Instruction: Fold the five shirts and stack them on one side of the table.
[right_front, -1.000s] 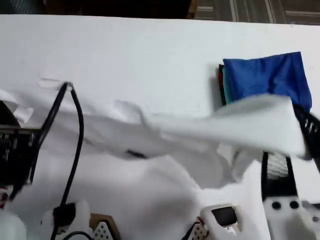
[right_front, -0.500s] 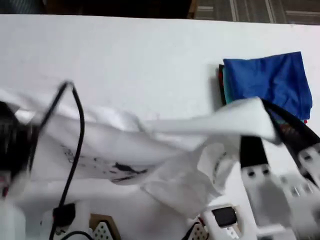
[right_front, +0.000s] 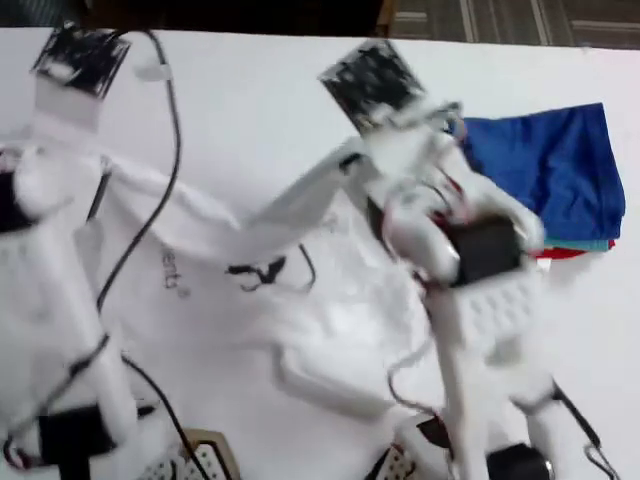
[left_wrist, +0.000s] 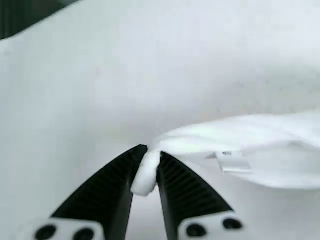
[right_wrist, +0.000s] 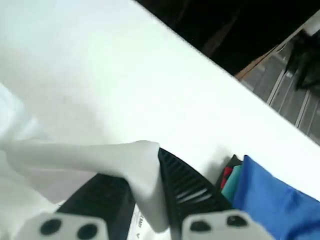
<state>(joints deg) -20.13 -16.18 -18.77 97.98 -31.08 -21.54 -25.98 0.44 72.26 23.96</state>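
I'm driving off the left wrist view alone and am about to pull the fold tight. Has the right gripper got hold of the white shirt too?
Observer: Yes. The right gripper is shut on a fold of the white shirt.
Operator: Is the cloth stretched between the arms?
Observer: No, in the high view it looks slack: one band runs from arm to arm, and the rest lies bunched on the table nearer the bases.
Operator: Where are the finished ones?
Observer: A folded blue shirt lies on the right arm's side, with red and teal edges showing beneath it.
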